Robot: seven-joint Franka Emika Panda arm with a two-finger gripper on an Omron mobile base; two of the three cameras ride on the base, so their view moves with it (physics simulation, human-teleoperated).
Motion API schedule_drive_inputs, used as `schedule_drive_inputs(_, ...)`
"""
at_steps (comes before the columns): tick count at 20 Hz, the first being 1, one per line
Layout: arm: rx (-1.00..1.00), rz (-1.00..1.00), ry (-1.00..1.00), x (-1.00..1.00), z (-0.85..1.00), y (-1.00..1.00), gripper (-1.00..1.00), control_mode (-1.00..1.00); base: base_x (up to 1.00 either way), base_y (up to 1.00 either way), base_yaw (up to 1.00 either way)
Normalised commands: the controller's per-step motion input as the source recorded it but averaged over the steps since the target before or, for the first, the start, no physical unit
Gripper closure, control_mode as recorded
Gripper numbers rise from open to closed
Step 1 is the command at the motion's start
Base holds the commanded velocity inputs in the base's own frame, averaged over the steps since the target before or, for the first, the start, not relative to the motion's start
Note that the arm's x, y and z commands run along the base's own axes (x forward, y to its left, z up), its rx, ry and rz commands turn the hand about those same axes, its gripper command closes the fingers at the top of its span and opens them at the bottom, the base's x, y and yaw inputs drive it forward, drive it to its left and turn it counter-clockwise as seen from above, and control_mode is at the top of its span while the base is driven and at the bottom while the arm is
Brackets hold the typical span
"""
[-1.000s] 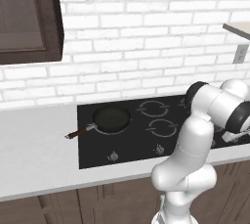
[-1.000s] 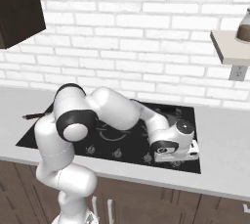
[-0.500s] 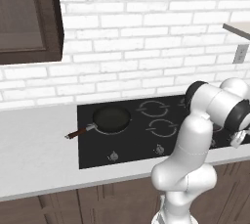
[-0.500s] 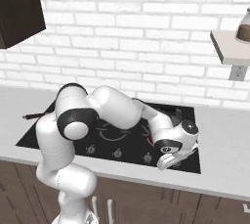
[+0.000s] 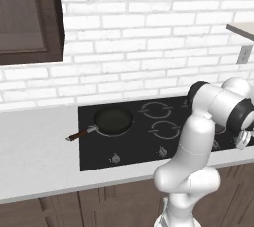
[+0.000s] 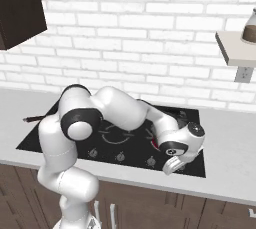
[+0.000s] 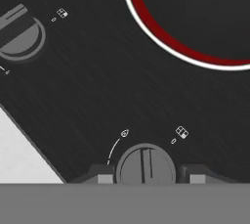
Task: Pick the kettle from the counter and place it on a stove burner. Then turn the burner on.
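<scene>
The gripper [image 7: 145,179] hangs low over the front edge of the stove [image 7: 97,86], its two fingertips [image 7: 103,175] spread apart on either side of a round knob [image 7: 145,167] (the slot across its face runs nearly straight away from the camera). A second knob [image 7: 18,32] sits well off to the upper left. A burner [image 7: 195,17] beyond the gripper glows red inside its white ring. The pale countertop [image 7: 22,154] shows at the lower left. In the left base view, a dark pan [image 5: 113,121] rests on the stove's left burner.
</scene>
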Motion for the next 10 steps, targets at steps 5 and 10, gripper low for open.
schedule_drive_inputs(5,0.0,0.0,0.0,0.0,0.0,0.0,-1.0,-1.0,0.0,0.0,0.0)
schedule_drive_inputs(10,0.0,0.0,-0.03,0.0,0.28,0.0,-1.0,-1.0,0.0,0.0,0.0)
